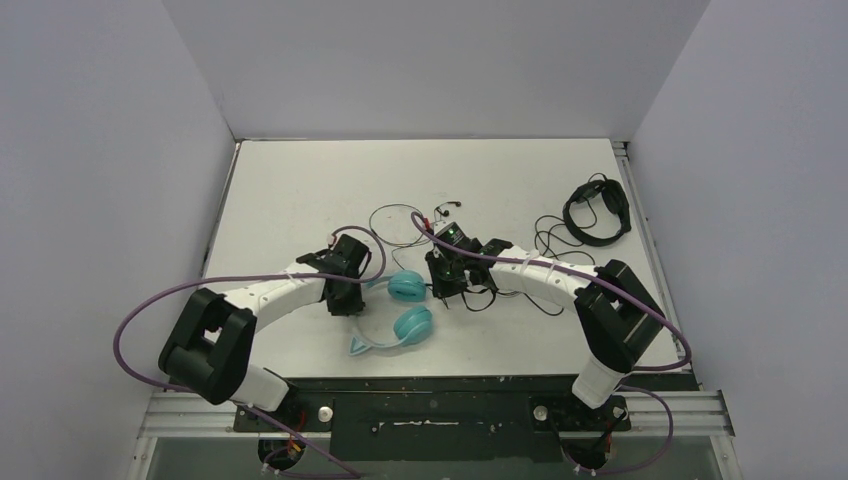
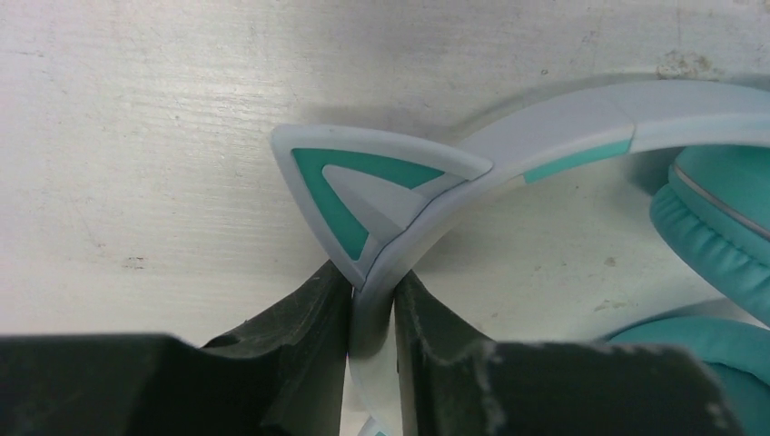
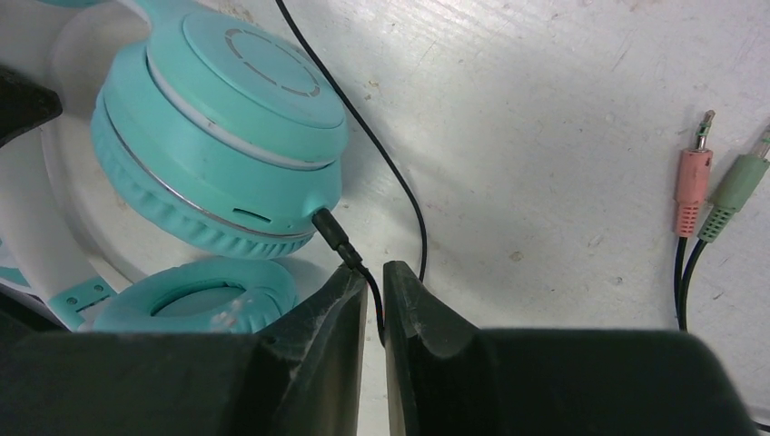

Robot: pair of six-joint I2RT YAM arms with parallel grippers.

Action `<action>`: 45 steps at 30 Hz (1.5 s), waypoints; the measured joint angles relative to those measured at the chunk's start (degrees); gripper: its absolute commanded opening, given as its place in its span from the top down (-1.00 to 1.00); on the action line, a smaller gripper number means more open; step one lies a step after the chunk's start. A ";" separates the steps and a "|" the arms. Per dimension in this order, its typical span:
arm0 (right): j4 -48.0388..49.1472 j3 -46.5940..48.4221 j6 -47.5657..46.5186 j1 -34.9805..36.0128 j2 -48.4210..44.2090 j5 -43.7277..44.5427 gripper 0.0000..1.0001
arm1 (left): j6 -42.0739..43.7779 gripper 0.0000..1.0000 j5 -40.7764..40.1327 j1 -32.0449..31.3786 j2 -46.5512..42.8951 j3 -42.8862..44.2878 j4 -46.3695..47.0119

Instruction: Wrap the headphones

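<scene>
The teal headphones (image 1: pixel 410 305) lie on the white table between my two arms, ear cups side by side. In the left wrist view my left gripper (image 2: pixel 372 292) is shut on the pale headband (image 2: pixel 563 127), just below a cat-ear point (image 2: pixel 363 182); a teal ear cup (image 2: pixel 717 218) is at the right. In the right wrist view my right gripper (image 3: pixel 374 283) is slightly open around the thin black cable (image 3: pixel 381 154), right below its plug (image 3: pixel 334 234) in the upper ear cup (image 3: pixel 227 145). In the top view the left gripper (image 1: pixel 347 298) and right gripper (image 1: pixel 447 285) flank the headphones.
All-black headphones (image 1: pixel 598 210) with their black cable lie at the far right, near the table edge. Loose thin cable (image 1: pixel 400 215) loops behind the grippers. A pink jack (image 3: pixel 692 186) and a green jack (image 3: pixel 731 195) lie to the right of my right gripper.
</scene>
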 measured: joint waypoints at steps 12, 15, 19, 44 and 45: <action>0.04 -2.05 -0.66 -0.74 -5.14 0.68 0.09 | -0.68 1.00 -4.24 -0.68 0.37 2.54 -2.86; 0.11 -2.05 -0.96 -1.27 -9.09 1.29 -0.04 | -0.26 1.00 -5.86 -0.76 -1.49 3.76 -5.14; 0.09 -2.05 -1.29 -2.36 -14.03 2.08 -0.10 | -0.87 1.00 -9.77 -0.76 -4.50 5.95 -9.94; 9.25 1.05 -7.78 -9.29 -29.20 0.31 -1.00 | -7.80 1.00 -11.58 7.45 -17.68 45.92 -37.31; 10.64 -0.22 -8.37 -9.77 -30.88 0.13 -1.00 | -7.56 1.00 -10.45 8.02 -17.31 48.98 -38.34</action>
